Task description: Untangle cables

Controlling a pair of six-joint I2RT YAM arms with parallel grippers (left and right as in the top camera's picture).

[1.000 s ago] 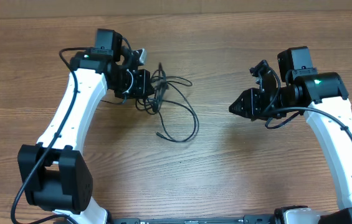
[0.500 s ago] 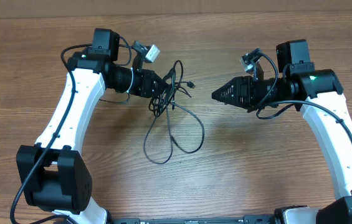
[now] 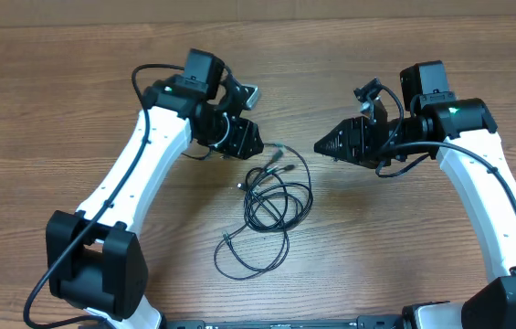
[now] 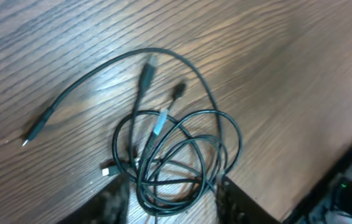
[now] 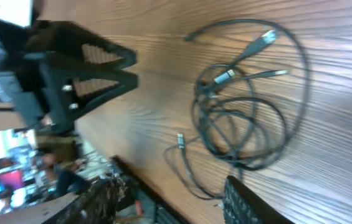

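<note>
The cables (image 3: pixel 274 195) lie in a loose tangle of black loops on the wooden table, between and in front of both arms. Small plug ends stick out at the top of the heap (image 4: pixel 143 81). My left gripper (image 3: pixel 254 143) hovers just above and left of the heap, open; in the left wrist view the left gripper (image 4: pixel 176 211) has the loops lying on the table below the gap between its fingers. My right gripper (image 3: pixel 321 146) points left toward the tangle, open and holding nothing. The right wrist view shows the cables (image 5: pixel 222 79) ahead of the right gripper (image 5: pixel 169 208).
The table top (image 3: pixel 404 256) is bare wood. One long loop of the cables (image 3: pixel 239 265) trails toward the front edge. In the right wrist view the left gripper's black fingers (image 5: pixel 101 59) show at the upper left.
My left gripper opened and let the cables go; they dropped from its grip into a heap on the table. The left arm swung right. The right gripper stayed almost in place.
</note>
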